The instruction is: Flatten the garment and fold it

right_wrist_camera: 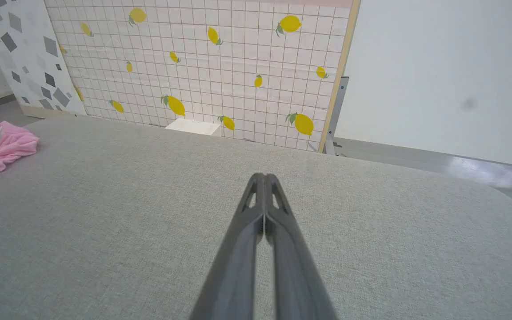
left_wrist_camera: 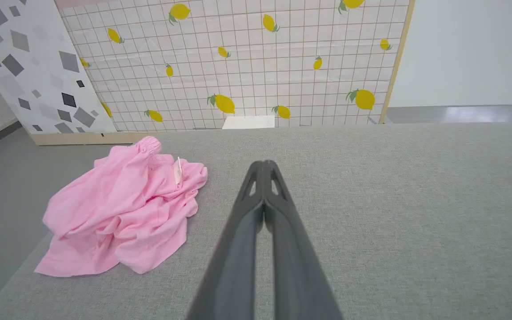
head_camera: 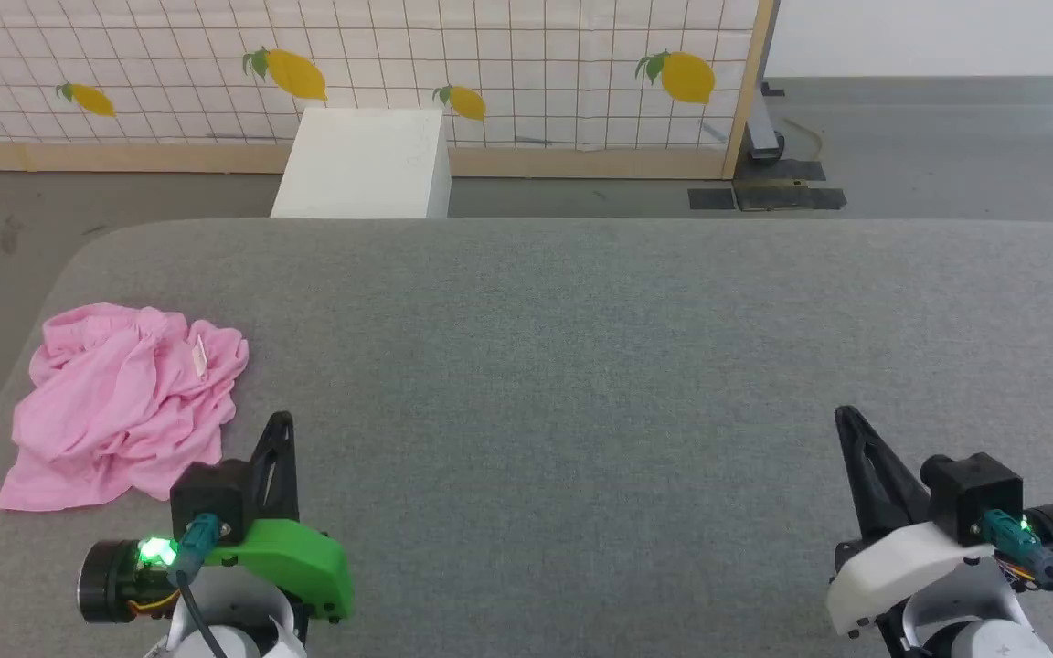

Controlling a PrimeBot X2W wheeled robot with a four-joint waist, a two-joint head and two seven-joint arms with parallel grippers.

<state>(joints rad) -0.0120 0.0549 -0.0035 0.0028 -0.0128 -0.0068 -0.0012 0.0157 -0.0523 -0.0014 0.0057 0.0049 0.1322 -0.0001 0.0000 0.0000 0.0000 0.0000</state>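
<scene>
With the shorts [head_camera: 124, 402] crumpled at the table's [head_camera: 581, 366] left edge, just ahead of my left gripper [head_camera: 281, 425], and both it and the right gripper [head_camera: 848, 420] pinched closed and empty, I'd open the left, take the waistband [left_wrist_camera: 149, 144] and drag it centreward first.

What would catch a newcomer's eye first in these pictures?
The crumpled pink garment at the left edge of the grey surface stands out first. Then the lemon-patterned panel behind, and the left end effector and right end effector, both shut, low in the head view.
</scene>
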